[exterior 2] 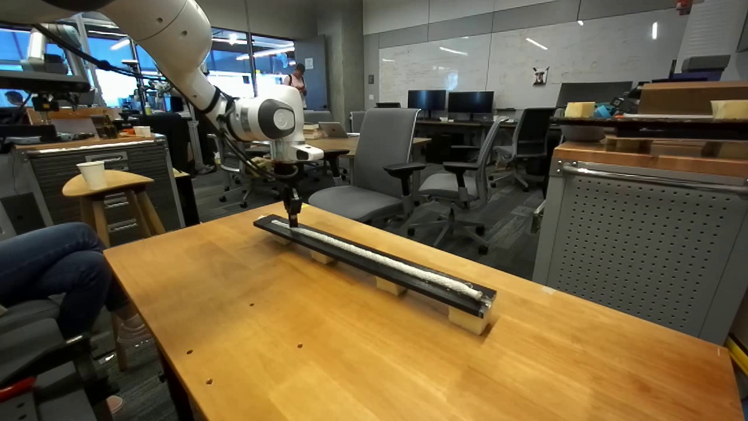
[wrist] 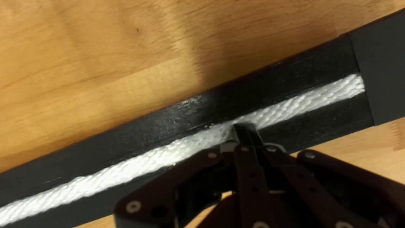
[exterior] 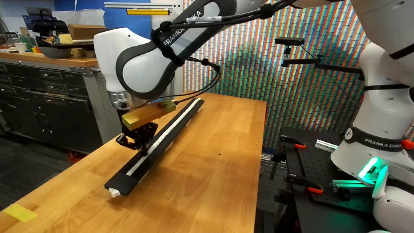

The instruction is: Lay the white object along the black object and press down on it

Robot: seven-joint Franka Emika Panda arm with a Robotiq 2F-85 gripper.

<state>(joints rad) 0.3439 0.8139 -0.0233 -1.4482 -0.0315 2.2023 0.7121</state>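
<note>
Rope, white, braided: lies along rail. My end effector: pressed together, tips down at rope. Judged light, soft, pliant, hardly fragile. Best pressed from above; if lifted, pinch across width, mid-length.

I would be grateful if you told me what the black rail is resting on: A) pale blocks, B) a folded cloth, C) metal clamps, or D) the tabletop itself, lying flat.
A: an exterior view shows pale blocks spaced beneath the black rail, holding it up off the tabletop.
</note>
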